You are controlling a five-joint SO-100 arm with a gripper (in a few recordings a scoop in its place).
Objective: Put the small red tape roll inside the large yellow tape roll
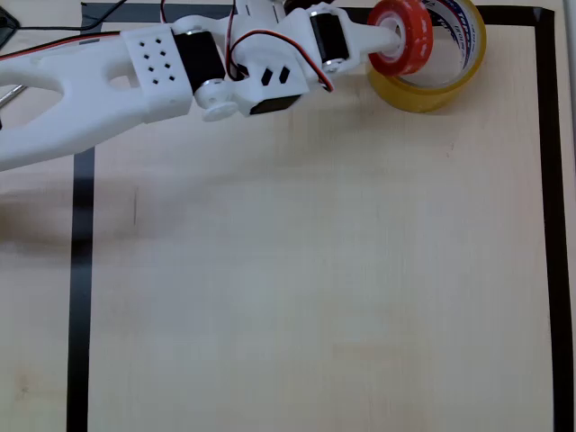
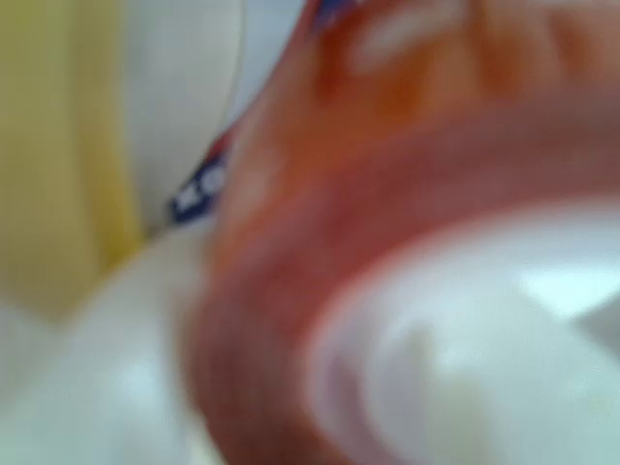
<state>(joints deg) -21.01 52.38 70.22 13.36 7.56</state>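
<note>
Tape rolls meet at the upper right of the overhead view. The white plastic arm reaches in from the left, and its gripper carries the small red tape roll, tilted on edge, over the left rim of the large yellow tape roll. The yellow roll lies flat on the pale wood-grain table, just inside the black tape border, its white core showing blue and red lettering. The claw looks closed on the red roll, with one finger apparently through its hole, though the fingertips are hidden. By my judgement the carrying is nearly done; what is left is to bring the red ring fully over the opening, level it and release it.

Up close in the wrist view everything is blurred. The red roll is a smooth, glossy curved band around a white core. At the upper left the yellow roll shows as a translucent wall beside its white inner face with a scrap of blue print.
</note>
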